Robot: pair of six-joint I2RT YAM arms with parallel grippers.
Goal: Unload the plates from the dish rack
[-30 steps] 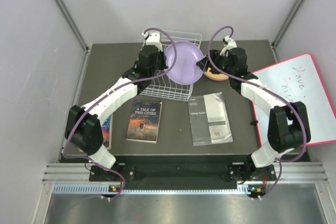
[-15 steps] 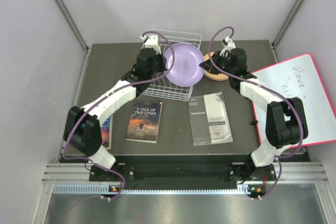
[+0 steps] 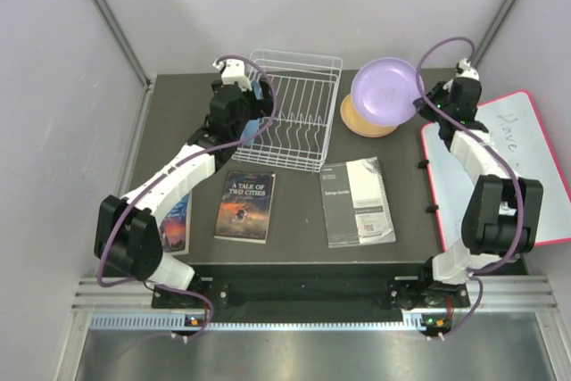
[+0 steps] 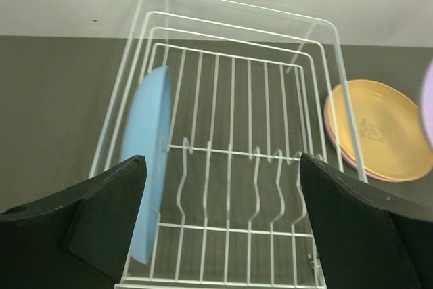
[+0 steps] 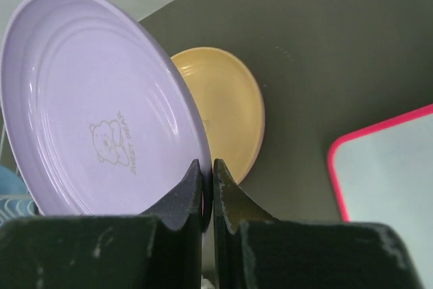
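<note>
The white wire dish rack (image 3: 299, 113) stands at the back of the table. A light blue plate (image 4: 145, 167) stands on edge at its left end. My left gripper (image 4: 222, 160) hangs open and empty over the rack's near left part, next to the blue plate. My right gripper (image 5: 206, 164) is shut on the rim of the lilac plate (image 5: 95, 140). It holds that plate tilted in the air (image 3: 385, 91) above the orange-tan plate (image 3: 357, 122). The orange-tan plate lies flat, right of the rack, on a pink plate (image 4: 348, 160) of which only the rim shows.
A paperback (image 3: 244, 206) and a grey booklet (image 3: 357, 201) lie in front of the rack. Another book (image 3: 177, 220) lies by the left arm's base. A red-framed whiteboard (image 3: 508, 162) lies at the table's right edge, under my right arm. Grey walls close in both sides.
The lilac plate passed from my left gripper to my right. The left gripper opened and drew back to the rack's left end. The right arm swung the plate right, over the stacked plates.
</note>
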